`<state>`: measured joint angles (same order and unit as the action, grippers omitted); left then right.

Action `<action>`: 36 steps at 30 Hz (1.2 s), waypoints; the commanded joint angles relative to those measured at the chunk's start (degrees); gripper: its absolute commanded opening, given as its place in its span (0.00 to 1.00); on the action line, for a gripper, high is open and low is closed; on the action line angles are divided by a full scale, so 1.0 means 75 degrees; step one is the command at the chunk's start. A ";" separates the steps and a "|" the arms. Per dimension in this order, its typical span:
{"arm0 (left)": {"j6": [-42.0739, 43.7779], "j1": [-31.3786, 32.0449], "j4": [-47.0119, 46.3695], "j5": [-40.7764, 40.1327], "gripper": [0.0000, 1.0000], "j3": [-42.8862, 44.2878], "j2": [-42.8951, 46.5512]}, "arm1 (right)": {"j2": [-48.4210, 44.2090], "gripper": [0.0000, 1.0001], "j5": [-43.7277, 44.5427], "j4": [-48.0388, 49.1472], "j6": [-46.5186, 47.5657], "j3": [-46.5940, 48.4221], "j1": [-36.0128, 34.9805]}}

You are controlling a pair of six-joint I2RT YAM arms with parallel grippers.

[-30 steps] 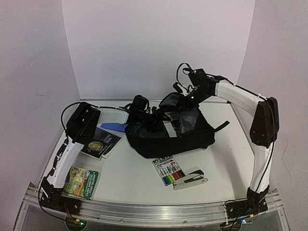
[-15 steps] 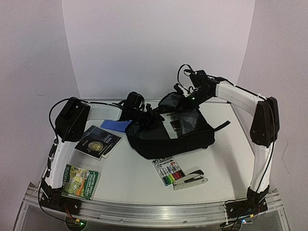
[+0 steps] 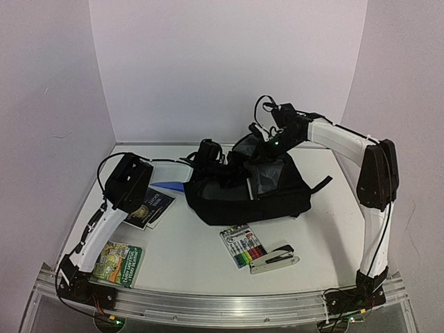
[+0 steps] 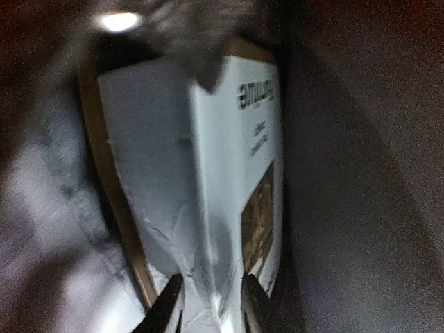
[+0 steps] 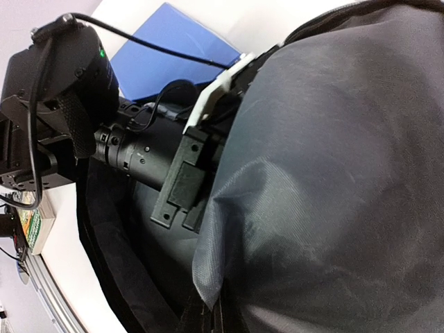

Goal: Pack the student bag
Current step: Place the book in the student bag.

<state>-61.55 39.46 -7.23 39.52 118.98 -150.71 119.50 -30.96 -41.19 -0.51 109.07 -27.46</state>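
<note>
**Q:** Where is the student bag, and what has hold of it?

**A:** The student bag [image 3: 277,201] lies slumped at the middle of the table [image 3: 194,257], its opening turned to the left. The right gripper [image 3: 260,135] is clenched on the upper flap and holds the grey lining [image 5: 333,173] up. The left gripper [image 4: 210,291] is deep inside, its fingers flanking the near edge of a white book [image 4: 159,159]. Whether they pinch that edge or only stand beside it cannot be told.

**Q:** How will the bag handle?

**A:** Judging by the sag, it is soft and floppy — light for its bulk and not fragile. It would likely fall shut if the flap were let go. The best hold looks like a pinch of fabric at the rim of the opening, or a strap, because the body would simply fold.

**Q:** And the count?

**A:** There is one bag, with one white book seen inside it. On the table there are:
- two dark books [image 3: 154,207] at the left, one overlapping the other, partly under the left arm
- one green book [image 3: 119,262] at the near left
- one blue flat item [image 3: 168,186] just left of the bag
- one pack of markers [image 3: 243,246] and one stapler [image 3: 274,258], side by side near of the bag
</note>
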 commanded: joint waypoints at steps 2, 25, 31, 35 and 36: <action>0.0114 0.0128 -0.0783 0.0215 0.47 -0.0320 0.0455 | -0.0065 0.00 -0.0462 0.0432 0.0007 0.0315 0.0041; 0.1152 -0.0822 0.3481 -0.3374 1.00 -0.5743 0.6609 | -0.0665 0.16 0.1546 0.0189 0.1442 -0.1371 0.0895; 0.0028 -0.1161 0.3847 -0.4117 1.00 -0.7328 0.8004 | -0.0764 0.47 0.2029 0.0081 0.1350 -0.1416 0.0927; -0.0383 -0.1343 0.4561 -0.4618 1.00 -0.7877 0.8657 | -0.0998 0.74 0.1952 0.0023 0.1323 -0.1237 0.0932; -0.0354 -0.1374 0.4878 -0.4732 1.00 -0.7901 0.8720 | -0.1043 0.79 0.1886 -0.0004 0.1318 -0.1175 0.0935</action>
<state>-60.45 30.18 23.56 9.62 60.57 -90.91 115.78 -18.00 -40.42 9.72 98.30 -20.87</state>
